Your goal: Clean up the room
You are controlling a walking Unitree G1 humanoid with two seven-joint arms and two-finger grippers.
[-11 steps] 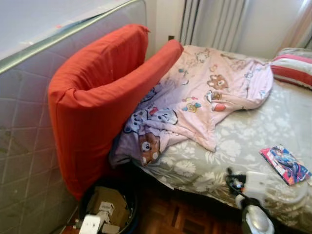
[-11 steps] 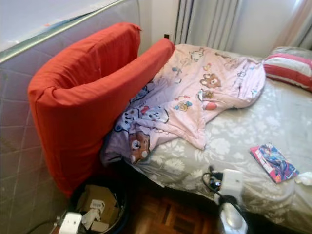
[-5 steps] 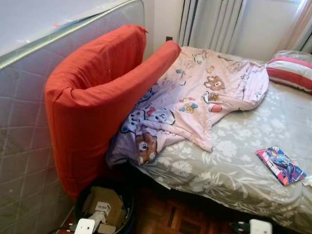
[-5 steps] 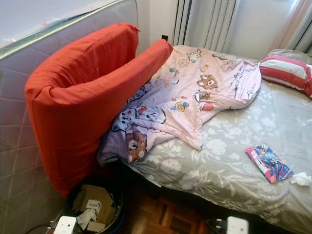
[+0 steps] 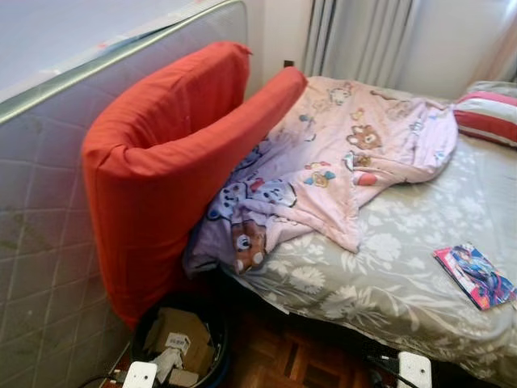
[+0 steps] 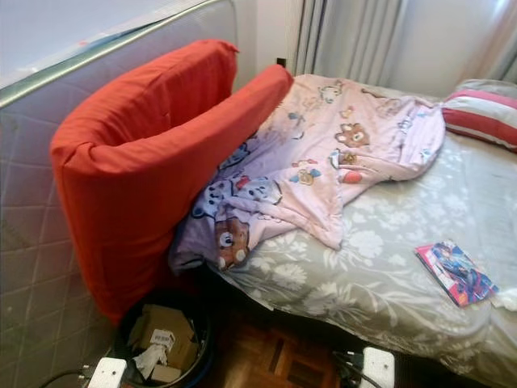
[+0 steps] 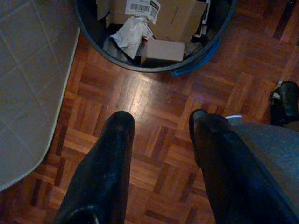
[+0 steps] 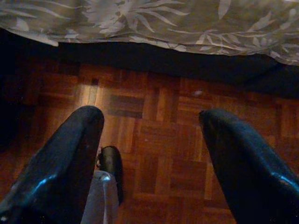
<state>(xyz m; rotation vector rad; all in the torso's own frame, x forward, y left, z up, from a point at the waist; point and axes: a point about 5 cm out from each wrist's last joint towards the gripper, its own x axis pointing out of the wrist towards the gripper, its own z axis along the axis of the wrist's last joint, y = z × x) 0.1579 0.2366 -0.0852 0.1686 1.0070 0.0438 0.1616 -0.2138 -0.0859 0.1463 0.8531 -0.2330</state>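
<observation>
A grey floral bed (image 5: 388, 275) carries a crumpled pink cartoon blanket (image 5: 323, 170), a striped pillow (image 5: 489, 117) and a comic book (image 5: 475, 276) near its front right edge. A folded red cushion (image 5: 161, 162) leans between the bed and an upright white mattress (image 5: 40, 202). On the floor below stands a dark round bin (image 7: 154, 70) holding cardboard and crumpled paper. My left gripper (image 7: 159, 123) hangs open over the parquet just beside the bin. My right gripper (image 8: 152, 116) hangs open over the parquet by the bed's edge. Both are empty.
Parquet floor (image 8: 159, 158) runs between me and the bed. Curtains (image 5: 363, 40) hang behind the bed head. A small white crumpled tissue (image 6: 507, 299) lies at the bed's right edge, next to the comic book.
My right arm has dropped from in front of the bed's front edge to the bottom of the picture. The camera has shifted slightly; the things on the bed have not moved.
</observation>
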